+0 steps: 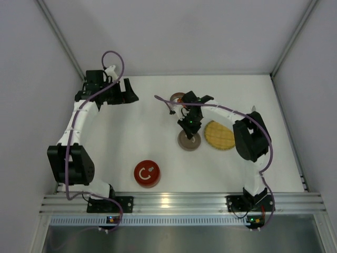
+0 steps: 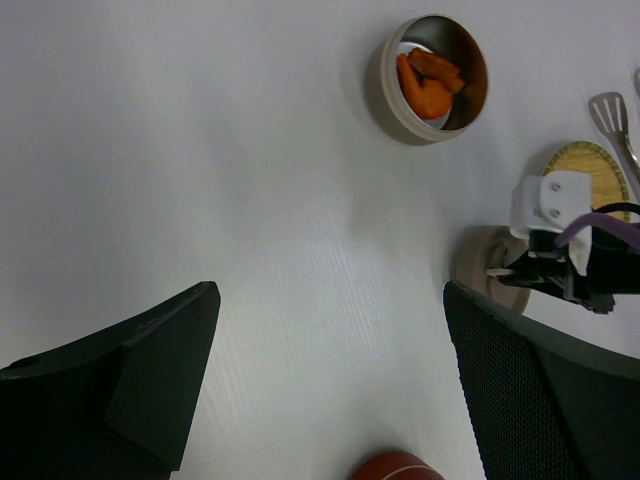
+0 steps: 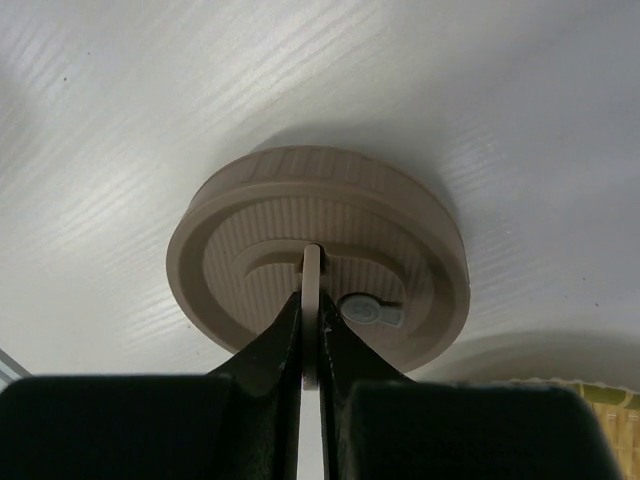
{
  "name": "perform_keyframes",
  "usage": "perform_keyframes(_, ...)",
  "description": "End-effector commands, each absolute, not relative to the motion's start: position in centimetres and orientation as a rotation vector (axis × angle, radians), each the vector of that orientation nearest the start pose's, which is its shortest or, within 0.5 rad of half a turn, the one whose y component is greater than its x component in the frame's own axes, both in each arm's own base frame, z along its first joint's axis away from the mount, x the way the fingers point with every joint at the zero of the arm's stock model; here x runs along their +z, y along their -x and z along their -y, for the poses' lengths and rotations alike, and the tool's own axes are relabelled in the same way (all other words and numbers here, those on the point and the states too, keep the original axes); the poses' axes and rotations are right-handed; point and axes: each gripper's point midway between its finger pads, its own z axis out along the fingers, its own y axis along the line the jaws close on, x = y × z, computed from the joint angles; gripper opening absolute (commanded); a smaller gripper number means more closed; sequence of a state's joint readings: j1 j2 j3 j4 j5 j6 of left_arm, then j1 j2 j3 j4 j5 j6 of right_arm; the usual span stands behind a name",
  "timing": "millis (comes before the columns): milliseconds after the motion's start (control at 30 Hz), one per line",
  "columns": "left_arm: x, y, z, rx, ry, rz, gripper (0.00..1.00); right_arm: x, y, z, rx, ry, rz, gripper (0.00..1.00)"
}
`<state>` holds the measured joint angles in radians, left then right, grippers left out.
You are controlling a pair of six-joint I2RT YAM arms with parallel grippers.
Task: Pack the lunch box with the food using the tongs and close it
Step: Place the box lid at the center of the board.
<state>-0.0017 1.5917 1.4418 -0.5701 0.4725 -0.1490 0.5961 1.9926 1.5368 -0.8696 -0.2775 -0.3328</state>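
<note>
The lunch box, a round open tin, holds the orange food lumps; in the top view the lunch box peeks out behind the right wrist. The slim silver tongs lie beyond the yellow plate. My right gripper is shut on the upright tab of the beige lid, which sits flat at table level; the right gripper stands over the lid in the top view. My left gripper is open and empty at the far left, also seen as the left gripper from above.
A yellow woven plate lies just right of the beige lid. A red round lid sits near the front, left of centre. White walls close the table at the back and sides.
</note>
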Motion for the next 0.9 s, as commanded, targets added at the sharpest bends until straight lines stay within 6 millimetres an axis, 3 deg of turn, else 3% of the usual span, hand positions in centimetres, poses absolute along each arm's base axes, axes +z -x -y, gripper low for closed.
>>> perform_keyframes(0, 24.3, -40.0, 9.9, -0.679, -0.197, -2.202, 0.98, 6.2, -33.5, -28.3, 0.410, 1.304, -2.439, 0.00)
perform_keyframes(167, 24.9, -39.2, 9.8, -0.669, -0.211, -2.185, 0.98, 4.6, -32.9, -28.3, 0.422, 1.297, -2.439, 0.00)
perform_keyframes(333, 24.7, -39.2, 10.0, -0.686, -0.211, -2.189, 0.98, 4.4, -32.5, -28.5, 0.459, 1.286, -2.395, 0.01)
perform_keyframes(867, 24.5, -39.1, 10.2, -0.706, -0.215, -2.191, 0.98, 2.9, -30.7, -27.3, 0.478, 1.314, -2.366, 0.21)
